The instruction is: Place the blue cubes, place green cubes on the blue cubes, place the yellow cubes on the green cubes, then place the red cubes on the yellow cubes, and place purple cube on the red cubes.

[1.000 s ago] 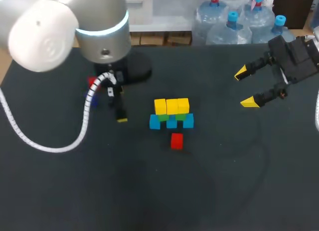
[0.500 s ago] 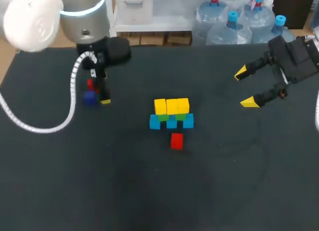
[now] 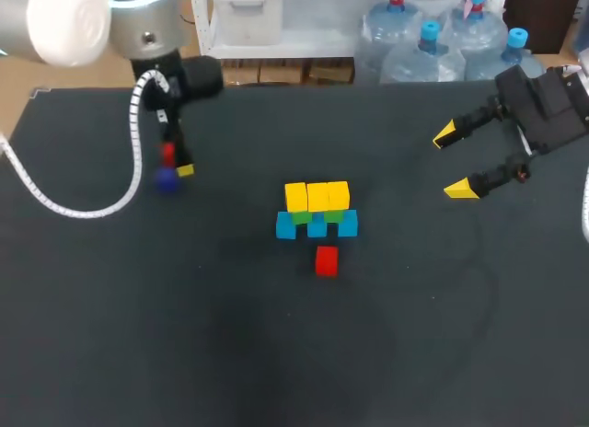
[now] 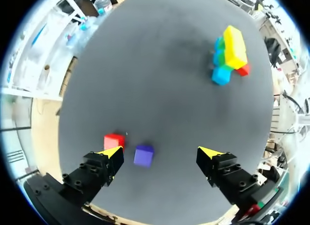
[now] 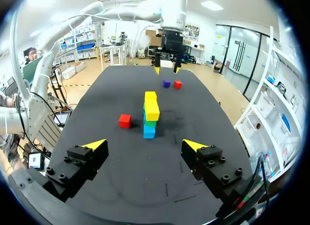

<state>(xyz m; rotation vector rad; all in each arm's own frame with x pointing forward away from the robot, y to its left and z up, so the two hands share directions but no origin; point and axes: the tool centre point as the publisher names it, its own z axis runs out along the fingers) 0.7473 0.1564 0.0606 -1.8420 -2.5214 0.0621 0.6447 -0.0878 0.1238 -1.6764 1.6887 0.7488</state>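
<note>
Mid-table stands a cube stack: a bottom row of blue cubes (image 3: 317, 226), green cubes (image 3: 301, 217) on them, and a row of three yellow cubes (image 3: 317, 196) on top. A lone red cube (image 3: 326, 260) lies just in front of the stack. At the far left, a second red cube (image 3: 167, 153) and the purple cube (image 3: 166, 178) sit side by side. My left gripper (image 4: 161, 152) hovers open over them; the purple cube (image 4: 143, 155) lies between its fingers, untouched, and the red cube (image 4: 114, 140) is by one fingertip. My right gripper (image 3: 456, 160) hangs open at the right, holding nothing.
The dark table (image 3: 414, 335) has bare room in front and to the right of the stack. A white coiled cable (image 3: 55, 201) from my left arm trails over the left side of the table.
My left arm has swung back and to the left, away from the stack, and now hovers over the red and purple cubes. The right arm and the cubes have not moved.
</note>
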